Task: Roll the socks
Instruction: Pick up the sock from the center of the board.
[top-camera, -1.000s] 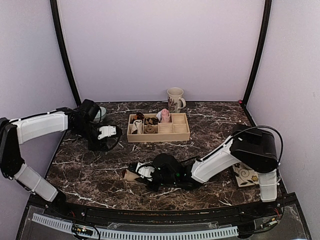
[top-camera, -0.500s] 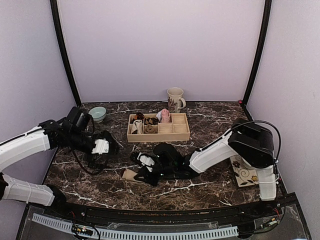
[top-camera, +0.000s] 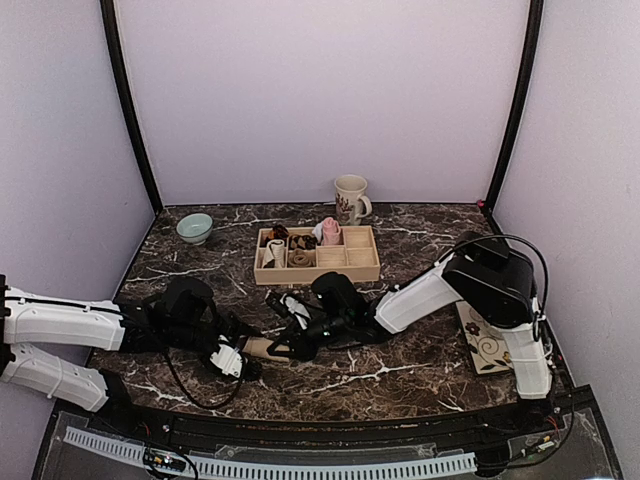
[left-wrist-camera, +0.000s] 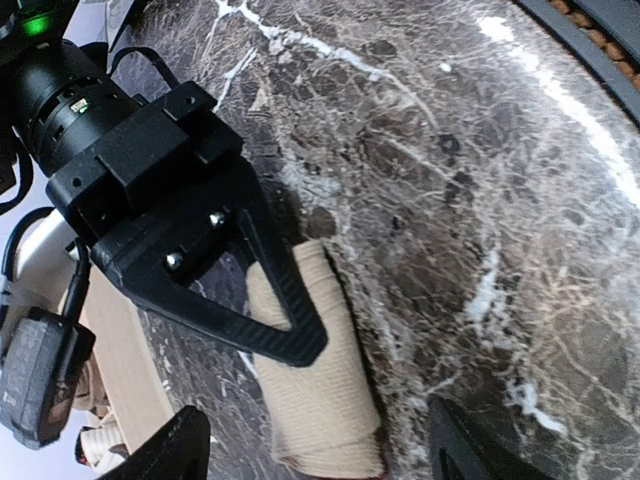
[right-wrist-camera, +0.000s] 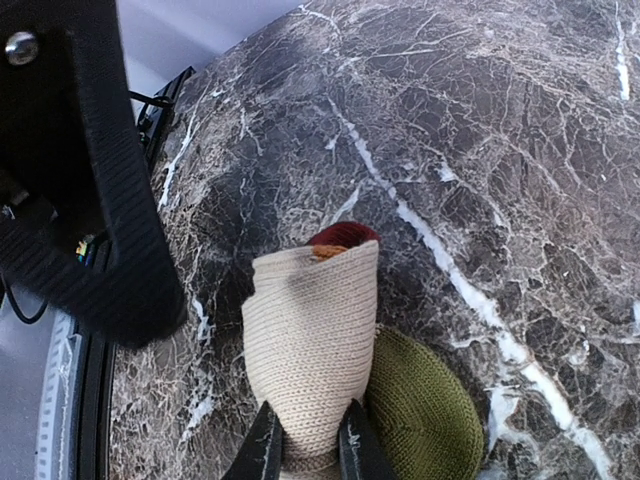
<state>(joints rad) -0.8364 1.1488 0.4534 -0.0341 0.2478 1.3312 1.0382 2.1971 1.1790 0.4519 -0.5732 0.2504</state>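
tan sock (right-wrist-camera: 312, 340) lies on the marble table (top-camera: 420, 250), near the front edge and left of centre, in front of the tray (top-camera: 365, 272). the right claw (right-wrist-camera: 305, 447) is clamped on one end of it, both fingertips pinching the ribbed knit. the open cuff at the other end shows dark red inside. an olive-green knit patch (right-wrist-camera: 425, 410) touches the sock beside the pinch; whether it belongs to the same sock cannot be told. the left claw (left-wrist-camera: 320, 450) stands apart, its fingers (left-wrist-camera: 175, 450) wide on either side of the sock's free end, with no contact showing in the wrist view.

the wooden tray is split into small compartments in two rows. the pink sock (top-camera: 330, 232), rolled up with a white patch showing, sits in a far-row compartment just right of the middle. a dark roll (top-camera: 278, 232) fills the far-left compartment, a cream roll (top-camera: 272, 252) lies just in front of it, and brown rolls (top-camera: 301, 243) occupy the next column.

a cream mug (top-camera: 350, 197) stands upright behind the tray, handle to the right, with a dark motif too small to read. a pale green bowl (top-camera: 194, 228) sits upright near the far-left corner. the inside of neither can be seen. a pale tile (top-camera: 488, 350) with brown swirls lies flat near the right arm's base.
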